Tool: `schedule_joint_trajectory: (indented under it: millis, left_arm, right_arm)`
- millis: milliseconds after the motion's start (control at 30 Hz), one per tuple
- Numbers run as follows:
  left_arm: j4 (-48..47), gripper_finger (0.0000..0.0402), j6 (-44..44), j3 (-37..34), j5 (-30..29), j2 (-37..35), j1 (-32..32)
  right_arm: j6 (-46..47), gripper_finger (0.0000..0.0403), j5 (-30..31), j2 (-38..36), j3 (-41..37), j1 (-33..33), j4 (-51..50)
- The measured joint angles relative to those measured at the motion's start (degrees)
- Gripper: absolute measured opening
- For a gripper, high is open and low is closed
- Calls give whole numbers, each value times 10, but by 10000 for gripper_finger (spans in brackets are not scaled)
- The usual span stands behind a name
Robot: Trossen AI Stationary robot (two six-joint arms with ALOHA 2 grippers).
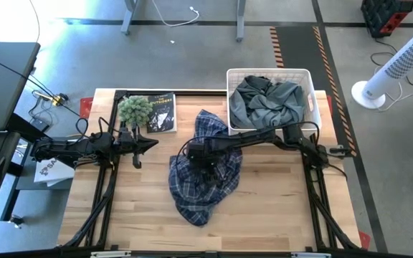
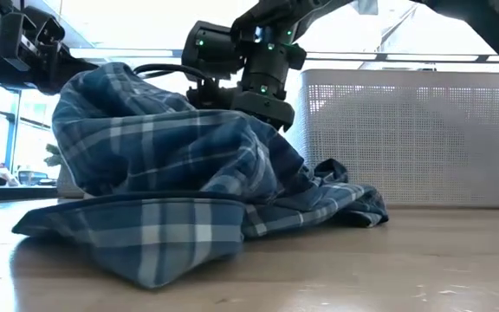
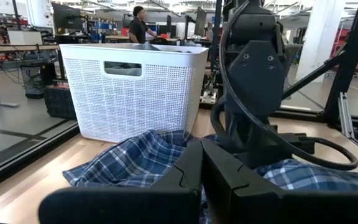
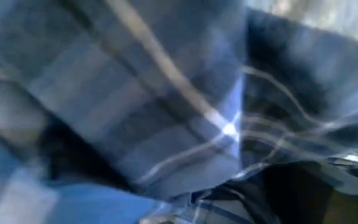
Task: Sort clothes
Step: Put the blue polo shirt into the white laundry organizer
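Your navy-and-white plaid shirt (image 1: 205,172) lies crumpled at mid-table, humped up on one side, trailing toward the white perforated plastic basket (image 1: 312,100), where grey-blue fabric (image 1: 271,100) sits heaped. Your right gripper (image 1: 208,162) is buried in the plaid, so you cannot tell its finger state. Your left gripper (image 3: 201,180) waits beside the shirt, fingers together.

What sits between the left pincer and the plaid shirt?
Nothing visible. The left pincer, shut, hangs over bare table just left of the plaid shirt. The right pincer is down in the shirt's folds; its fingers are hidden.
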Motion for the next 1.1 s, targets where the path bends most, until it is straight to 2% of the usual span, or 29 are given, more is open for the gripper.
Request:
schedule_joint_trajectory:
  millis: [133, 300, 333, 500, 633, 667, 700, 767, 833, 1033, 1100]
  left_arm:
    - [0, 1, 0, 0, 0, 0, 0]
    - [0, 1, 0, 0, 0, 0, 0]
    - [0, 1, 0, 0, 0, 0, 0]
    - [0, 1, 0, 0, 0, 0, 0]
    - [0, 1, 0, 0, 0, 0, 0]
    - [0, 1, 0, 0, 0, 0, 0]
    - [0, 1, 0, 0, 0, 0, 0]
    - [0, 1, 0, 0, 0, 0, 0]
    - [1, 1, 0, 0, 0, 1, 0]
    - [0, 1, 0, 0, 0, 1, 0]
    - [0, 1, 0, 0, 0, 1, 0]
  right_arm:
    - [-11, 209, 13, -1, -1, 0, 6]
    - [2, 52, 12, -3, 5, 8, 3]
    - [0, 31, 13, -1, 16, 10, -11]
    - [-5, 31, 59, 12, 134, 24, -91]
    - [-46, 22, 112, 9, 288, 43, -137]
    - [-58, 22, 136, 6, 330, 51, -153]
    - [-69, 22, 166, -2, 339, 60, -146]
    - [-101, 22, 237, -65, 287, 76, -86]
    - [-110, 22, 311, -121, 254, 87, -71]
    - [-103, 22, 652, -272, 236, 96, -66]
    - [-102, 22, 738, -313, 235, 95, -76]
